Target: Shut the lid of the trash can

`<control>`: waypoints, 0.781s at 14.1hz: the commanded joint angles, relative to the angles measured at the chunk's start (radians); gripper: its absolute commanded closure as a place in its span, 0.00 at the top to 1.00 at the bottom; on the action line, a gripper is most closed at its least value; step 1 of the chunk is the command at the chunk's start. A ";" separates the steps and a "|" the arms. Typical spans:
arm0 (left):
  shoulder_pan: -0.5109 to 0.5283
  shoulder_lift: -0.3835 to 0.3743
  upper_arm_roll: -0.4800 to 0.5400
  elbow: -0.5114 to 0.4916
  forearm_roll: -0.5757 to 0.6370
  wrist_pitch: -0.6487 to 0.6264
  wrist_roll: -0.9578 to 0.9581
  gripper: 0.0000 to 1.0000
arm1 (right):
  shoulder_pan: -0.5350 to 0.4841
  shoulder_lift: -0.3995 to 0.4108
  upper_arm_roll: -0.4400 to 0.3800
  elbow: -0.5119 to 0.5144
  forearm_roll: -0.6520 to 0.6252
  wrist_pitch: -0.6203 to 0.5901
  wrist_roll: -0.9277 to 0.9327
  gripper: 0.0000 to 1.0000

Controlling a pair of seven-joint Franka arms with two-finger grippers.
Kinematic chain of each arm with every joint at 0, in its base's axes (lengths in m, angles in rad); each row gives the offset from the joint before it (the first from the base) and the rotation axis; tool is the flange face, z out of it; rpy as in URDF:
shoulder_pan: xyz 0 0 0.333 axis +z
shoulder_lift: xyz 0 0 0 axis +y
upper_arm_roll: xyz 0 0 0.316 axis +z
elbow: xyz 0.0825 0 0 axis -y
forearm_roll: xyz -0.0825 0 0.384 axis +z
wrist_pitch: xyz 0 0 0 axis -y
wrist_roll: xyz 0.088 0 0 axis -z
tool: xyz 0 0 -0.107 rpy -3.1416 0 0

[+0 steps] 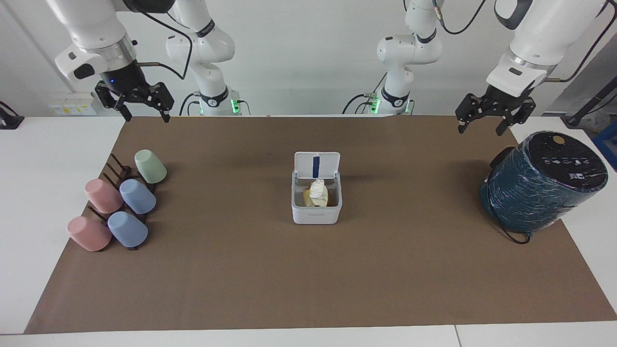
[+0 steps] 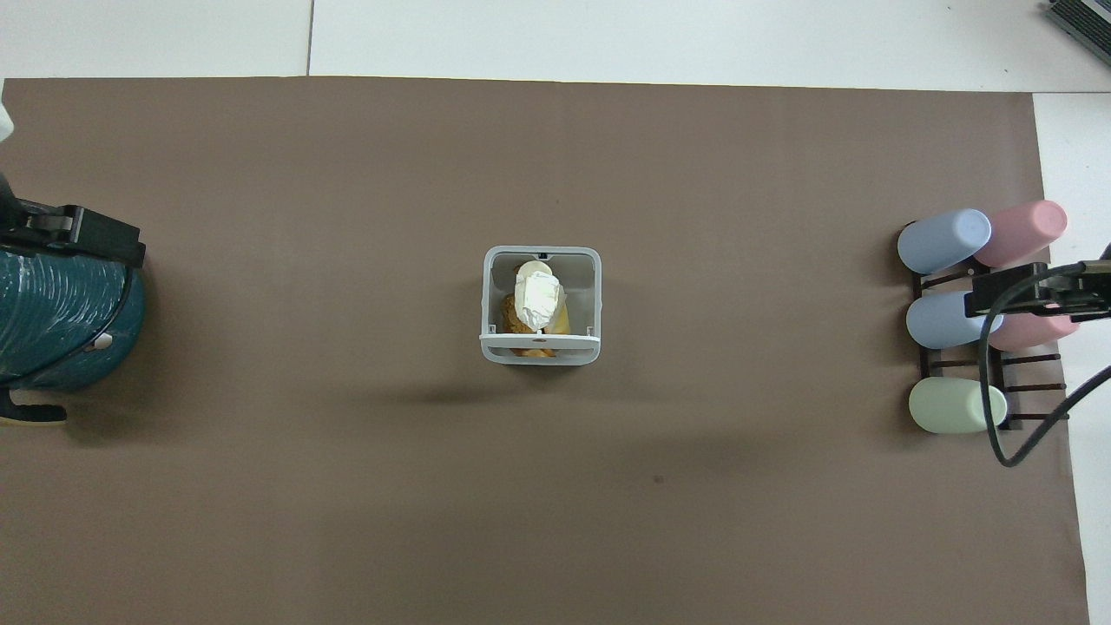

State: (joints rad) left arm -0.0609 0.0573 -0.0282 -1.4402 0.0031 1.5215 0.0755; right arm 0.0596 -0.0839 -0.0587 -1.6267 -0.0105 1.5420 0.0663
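The trash can [image 1: 315, 214] is a small white cube in the middle of the brown mat, also seen from above [image 2: 540, 254]. Its lid [image 1: 316, 165] stands upright on the edge nearer to the robots, with the blue stripe on its inner face showing. In the overhead view the lid [image 2: 540, 339] shows edge-on. Crumpled white paper [image 1: 318, 190] and yellowish scraps lie inside. My left gripper [image 1: 480, 128] hangs open in the air over the teal appliance's edge, also visible from above [image 2: 87, 236]. My right gripper [image 1: 147, 116] hangs open over the cup rack, also visible from above [image 2: 1028, 291]. Both are well away from the can.
A large dark teal cylindrical appliance [image 1: 542, 183] stands at the left arm's end of the mat. A dark rack [image 1: 118, 171] with pink, blue and green cups [image 1: 138, 196] lying on it stands at the right arm's end. The brown mat [image 1: 308, 279] covers the table.
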 commanded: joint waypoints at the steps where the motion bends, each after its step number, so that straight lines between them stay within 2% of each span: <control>1: -0.004 -0.005 0.002 0.012 -0.005 -0.018 0.001 1.00 | -0.009 -0.020 0.008 -0.016 0.003 -0.006 -0.008 1.00; 11: -0.031 -0.025 -0.013 0.006 -0.021 -0.003 -0.029 1.00 | -0.009 -0.020 0.008 -0.016 0.004 -0.006 -0.008 1.00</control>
State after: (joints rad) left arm -0.0780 0.0465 -0.0436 -1.4363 -0.0090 1.5225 0.0695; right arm 0.0596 -0.0839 -0.0588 -1.6267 -0.0105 1.5420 0.0663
